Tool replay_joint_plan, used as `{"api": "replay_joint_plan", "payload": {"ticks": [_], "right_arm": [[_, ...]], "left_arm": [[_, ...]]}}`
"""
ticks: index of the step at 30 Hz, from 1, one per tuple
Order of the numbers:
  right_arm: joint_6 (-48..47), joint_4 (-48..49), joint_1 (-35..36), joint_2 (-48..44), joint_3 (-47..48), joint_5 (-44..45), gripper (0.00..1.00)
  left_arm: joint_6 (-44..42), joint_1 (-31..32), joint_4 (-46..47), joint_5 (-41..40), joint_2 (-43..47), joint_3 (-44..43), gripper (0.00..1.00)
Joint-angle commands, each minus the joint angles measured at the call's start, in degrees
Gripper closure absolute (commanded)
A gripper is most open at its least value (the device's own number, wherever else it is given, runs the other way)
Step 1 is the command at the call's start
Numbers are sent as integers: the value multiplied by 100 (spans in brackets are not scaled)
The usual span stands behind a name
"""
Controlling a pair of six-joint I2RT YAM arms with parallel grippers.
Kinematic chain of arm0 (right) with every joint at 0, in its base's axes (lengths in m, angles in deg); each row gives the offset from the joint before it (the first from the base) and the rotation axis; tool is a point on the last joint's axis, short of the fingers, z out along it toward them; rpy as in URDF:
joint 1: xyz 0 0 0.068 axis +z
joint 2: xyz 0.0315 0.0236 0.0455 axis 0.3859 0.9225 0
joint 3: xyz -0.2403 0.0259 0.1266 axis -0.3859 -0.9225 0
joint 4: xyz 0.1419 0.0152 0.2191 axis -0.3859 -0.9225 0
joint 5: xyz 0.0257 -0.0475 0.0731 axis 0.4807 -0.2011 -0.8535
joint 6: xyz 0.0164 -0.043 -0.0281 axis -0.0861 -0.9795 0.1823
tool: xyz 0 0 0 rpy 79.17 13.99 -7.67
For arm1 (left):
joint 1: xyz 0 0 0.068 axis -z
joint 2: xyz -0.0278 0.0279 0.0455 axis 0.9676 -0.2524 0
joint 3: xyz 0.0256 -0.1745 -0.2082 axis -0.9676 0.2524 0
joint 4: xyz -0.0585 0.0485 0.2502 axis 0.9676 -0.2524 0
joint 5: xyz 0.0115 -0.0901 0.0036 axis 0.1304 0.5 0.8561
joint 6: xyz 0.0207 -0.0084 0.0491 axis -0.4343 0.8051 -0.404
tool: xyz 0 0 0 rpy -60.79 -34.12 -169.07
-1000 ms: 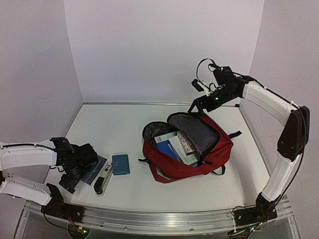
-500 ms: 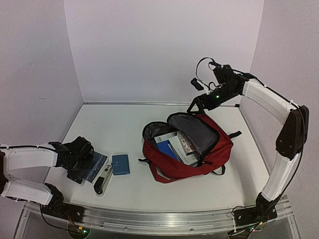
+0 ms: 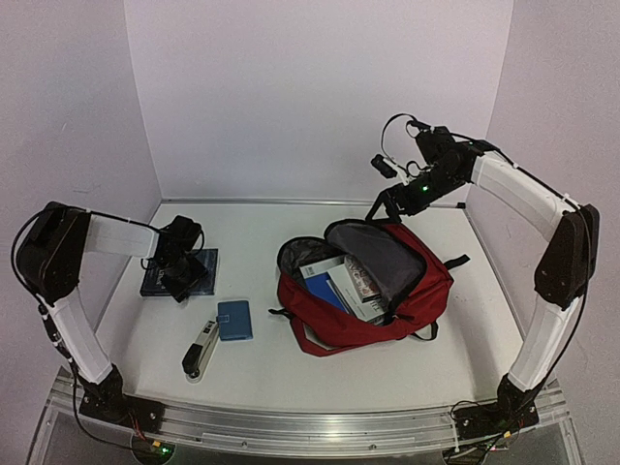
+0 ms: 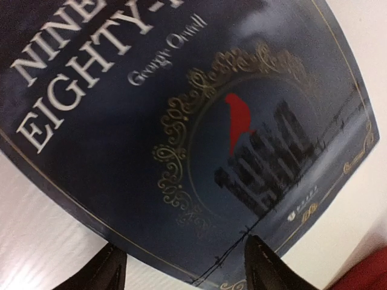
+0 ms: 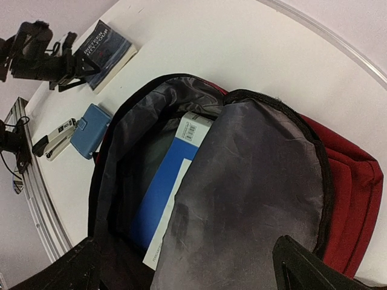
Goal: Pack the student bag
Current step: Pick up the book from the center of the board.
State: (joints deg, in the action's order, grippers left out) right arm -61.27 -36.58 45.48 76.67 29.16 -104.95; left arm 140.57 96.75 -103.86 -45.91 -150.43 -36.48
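Observation:
The student bag [image 3: 426,291], dark red with grey lining, lies open at the table's middle right with several books [image 3: 334,281] inside. In the right wrist view its red side [image 5: 357,181] and grey flap [image 5: 260,181] show. My right gripper [image 3: 386,205] is open just above the flap's back edge, its jaws wide apart [image 5: 193,272]. A dark blue book [image 3: 194,266] lies flat at the left. My left gripper [image 3: 182,287] is open over it. In the left wrist view the book [image 4: 181,121] fills the frame, its near edge between the jaws [image 4: 187,272].
A small blue case [image 3: 234,320] and a black and white stapler [image 3: 201,349] lie near the front left; both also show in the right wrist view, the case [image 5: 91,130] and the stapler [image 5: 57,138]. The side walls stand close on both sides.
The dark blue book has moved from beside the stapler to farther back on the left, with my left gripper. The left elbow has risen. The right arm has barely moved.

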Motion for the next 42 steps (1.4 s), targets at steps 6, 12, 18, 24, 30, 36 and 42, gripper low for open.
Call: {"api": "replay_joint_plan", "payload": {"ticks": [6, 12, 18, 24, 30, 36, 42], "right_arm": [[-147, -170, -33, 7, 234, -84, 2], [124, -135, -35, 238, 482, -239, 2], [394, -33, 82, 480, 772, -314, 2], [488, 77, 362, 495, 696, -269, 2], [456, 162, 654, 321, 227, -219, 2], [512, 250, 887, 231, -46, -161, 2], [816, 480, 1226, 305, 201, -174, 2]], "left_arm": [[-2069, 242, -901, 1837, -2166, -2378, 47], [-2080, 578, -740, 2344, -2125, -2888, 46], [-2295, 616, -1188, 2152, -1649, -3520, 38], [-2515, 99, -1846, 1640, -1585, -4204, 21], [-2543, -642, -2027, 1176, -1642, -4374, 6], [-2860, -1294, -1713, 1136, -1861, -4406, 2], [-3389, -1525, -2017, 1000, -2658, -5200, 2]]}}
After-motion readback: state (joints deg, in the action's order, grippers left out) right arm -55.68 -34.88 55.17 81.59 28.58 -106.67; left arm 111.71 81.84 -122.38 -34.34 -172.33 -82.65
